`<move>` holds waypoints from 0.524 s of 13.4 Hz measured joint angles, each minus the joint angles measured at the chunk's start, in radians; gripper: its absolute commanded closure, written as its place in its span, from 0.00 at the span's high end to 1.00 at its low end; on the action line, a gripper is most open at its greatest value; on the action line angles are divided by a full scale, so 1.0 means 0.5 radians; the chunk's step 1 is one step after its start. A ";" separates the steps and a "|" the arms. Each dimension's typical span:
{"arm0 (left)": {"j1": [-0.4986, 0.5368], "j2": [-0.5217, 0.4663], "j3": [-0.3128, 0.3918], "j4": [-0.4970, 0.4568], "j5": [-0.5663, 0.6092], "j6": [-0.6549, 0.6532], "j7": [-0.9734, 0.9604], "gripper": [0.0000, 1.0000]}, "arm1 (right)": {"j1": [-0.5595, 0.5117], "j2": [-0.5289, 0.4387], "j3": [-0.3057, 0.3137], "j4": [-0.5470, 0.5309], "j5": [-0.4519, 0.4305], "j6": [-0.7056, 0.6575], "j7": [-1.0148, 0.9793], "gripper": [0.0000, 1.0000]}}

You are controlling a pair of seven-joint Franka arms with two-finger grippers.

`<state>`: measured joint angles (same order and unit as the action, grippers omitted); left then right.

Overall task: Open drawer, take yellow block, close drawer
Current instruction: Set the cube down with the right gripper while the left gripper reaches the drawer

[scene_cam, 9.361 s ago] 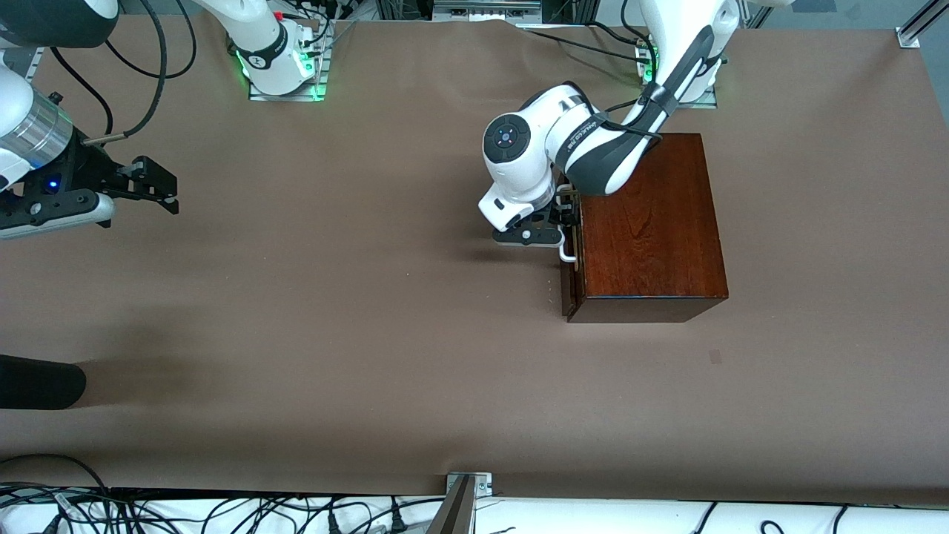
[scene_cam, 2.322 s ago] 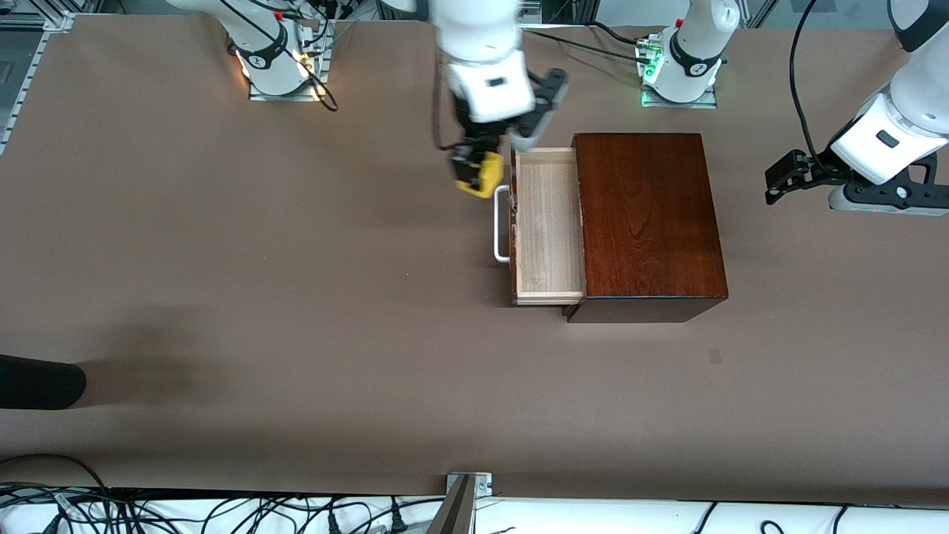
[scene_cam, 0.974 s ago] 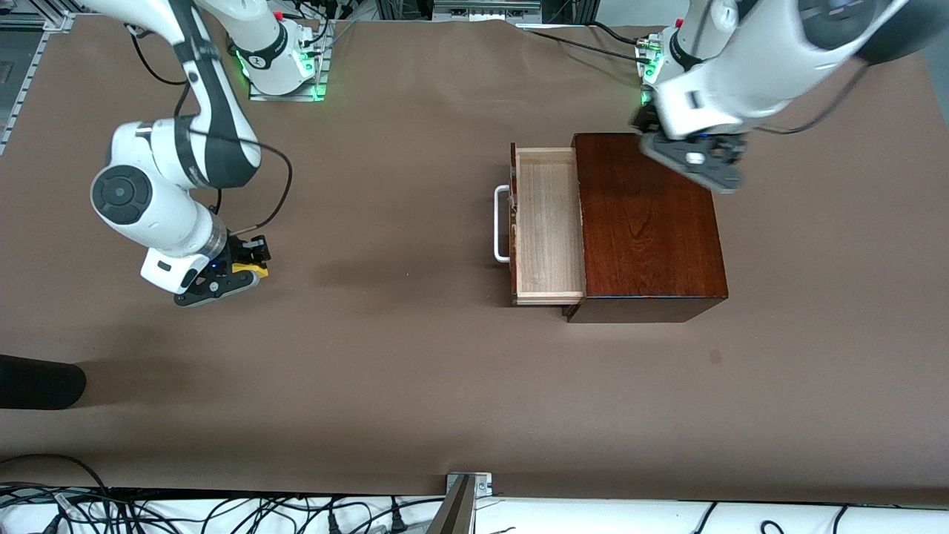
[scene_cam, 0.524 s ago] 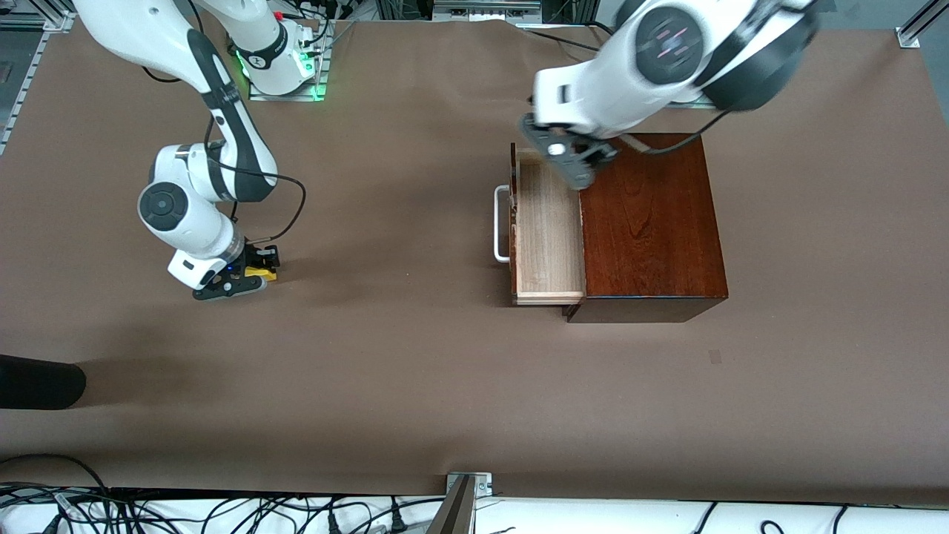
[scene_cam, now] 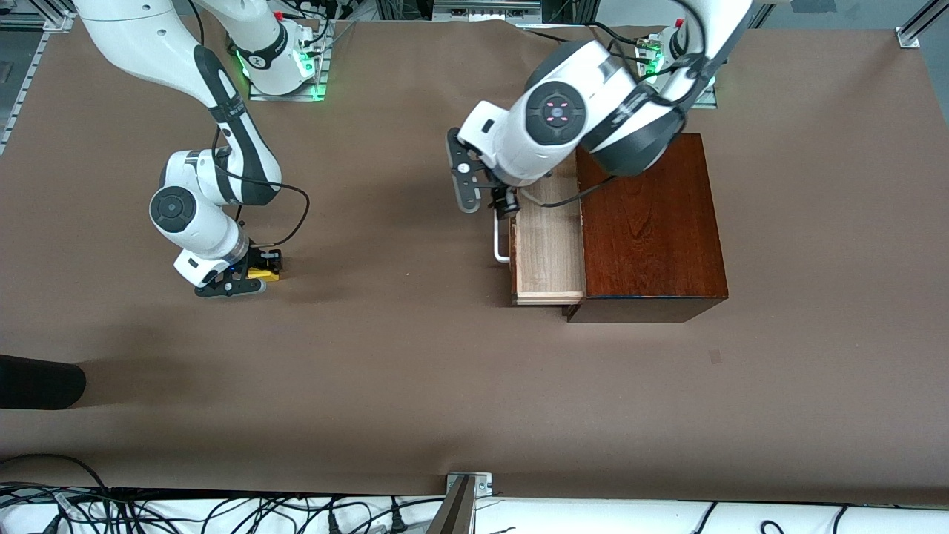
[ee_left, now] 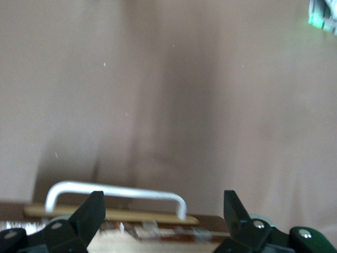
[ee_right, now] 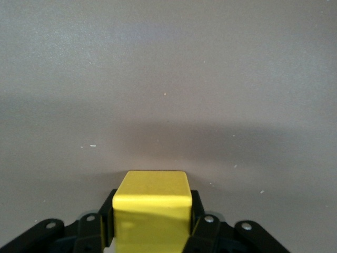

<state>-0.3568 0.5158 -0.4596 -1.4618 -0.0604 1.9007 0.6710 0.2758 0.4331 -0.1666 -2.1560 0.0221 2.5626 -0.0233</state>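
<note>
We see brown table covering (scene_cam: pixel 415 371), cables along edge. Right gripper (scene_cam: pixel 259 273) pinches yellow block (scene_cam: pixel 259 274) low at right arm's end. Left gripper (ee_left: pixel 163 211) spread over handle (ee_left: pixel 113 191) of pulled-out drawer (scene_cam: pixel 547 245).

Drawer (scene_cam: pixel 547 241): now pulled out of the wooden box (scene_cam: pixel 649 222), pale inside showing, where at the start it sat shut.
Yellow block (scene_cam: pixel 259 273): no longer carried beside the drawer; now low at the table toward the right arm's end, clamped in the right gripper (scene_cam: pixel 256 272).
Left gripper (scene_cam: pixel 504 210): has swung in from over the box top to just above the white handle (scene_cam: pixel 501 241), fingers (ee_left: pixel 87 216) spread wide.
</note>
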 measured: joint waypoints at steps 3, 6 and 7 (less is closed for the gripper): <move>-0.116 0.169 0.000 0.003 0.256 0.195 0.147 1.00 | -0.002 -0.031 0.015 0.011 0.000 0.023 0.011 1.00; -0.187 0.289 0.002 0.003 0.360 0.238 0.168 1.00 | -0.002 -0.247 0.028 0.138 0.000 -0.302 0.014 1.00; -0.194 0.306 0.005 0.002 0.386 0.238 0.173 1.00 | -0.002 -0.336 0.030 0.219 0.000 -0.484 0.014 1.00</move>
<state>-0.4536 0.6691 -0.4571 -1.4609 0.1324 2.0196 0.7574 0.2748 0.2649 -0.1517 -2.0467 0.0222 2.3205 -0.0164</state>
